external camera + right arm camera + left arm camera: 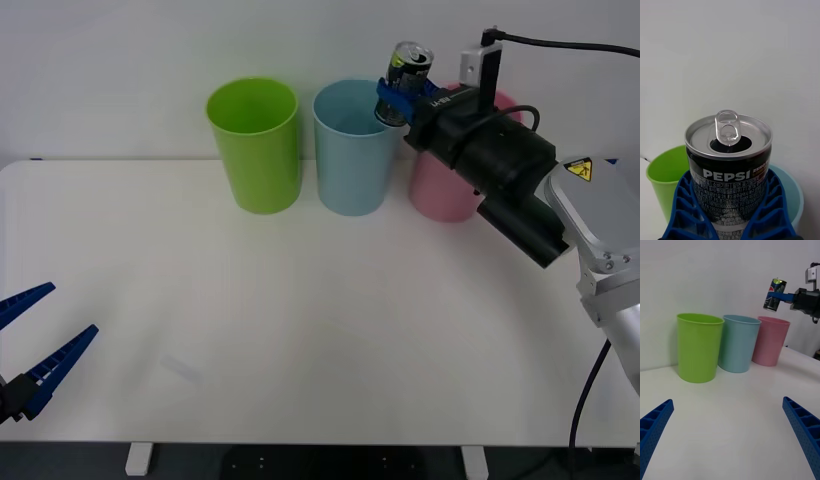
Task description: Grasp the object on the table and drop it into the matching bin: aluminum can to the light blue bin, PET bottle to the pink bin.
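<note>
Plain white wall [150, 60] behind, evenly lit, dark floor [300, 462] below

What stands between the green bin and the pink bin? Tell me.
The light blue bin stands between the green bin and the pink bin, as the front view shows; the right gripper holds the can to the right of its opening.
</note>
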Motion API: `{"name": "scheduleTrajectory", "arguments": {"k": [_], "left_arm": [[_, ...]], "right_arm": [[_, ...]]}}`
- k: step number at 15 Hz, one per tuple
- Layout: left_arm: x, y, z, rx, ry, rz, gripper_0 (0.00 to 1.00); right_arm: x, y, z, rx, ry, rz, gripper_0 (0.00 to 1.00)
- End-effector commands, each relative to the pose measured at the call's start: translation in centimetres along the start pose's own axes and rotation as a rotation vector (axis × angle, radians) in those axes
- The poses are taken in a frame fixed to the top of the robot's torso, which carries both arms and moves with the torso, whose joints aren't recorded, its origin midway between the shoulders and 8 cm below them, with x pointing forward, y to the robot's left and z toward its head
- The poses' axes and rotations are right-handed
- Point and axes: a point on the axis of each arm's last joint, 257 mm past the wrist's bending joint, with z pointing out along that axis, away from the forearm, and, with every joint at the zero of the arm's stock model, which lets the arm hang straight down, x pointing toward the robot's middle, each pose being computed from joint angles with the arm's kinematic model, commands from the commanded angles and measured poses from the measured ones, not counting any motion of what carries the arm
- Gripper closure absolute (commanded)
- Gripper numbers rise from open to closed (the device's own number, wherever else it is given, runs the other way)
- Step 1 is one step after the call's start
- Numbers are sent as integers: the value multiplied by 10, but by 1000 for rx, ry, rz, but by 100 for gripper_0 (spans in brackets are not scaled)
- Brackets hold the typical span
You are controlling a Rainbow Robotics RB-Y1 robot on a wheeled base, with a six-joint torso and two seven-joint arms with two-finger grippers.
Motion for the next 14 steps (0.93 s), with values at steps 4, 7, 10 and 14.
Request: {"name": "scheduleTrajectory", "arguments": {"k": [4, 7, 10, 14], "left_arm": [[0, 0, 0, 0, 0, 0, 0], [0, 0, 0, 0, 0, 0, 0], [0, 0, 0, 0, 0, 0, 0], [0, 0, 0, 0, 0, 0, 0]], "right_arm": [[-1, -17, 35, 28, 32, -20, 100], [1, -24, 54, 44, 51, -14, 100], [8, -29, 73, 64, 81, 0, 100], [9, -30, 95, 96, 96, 5, 100]]}}
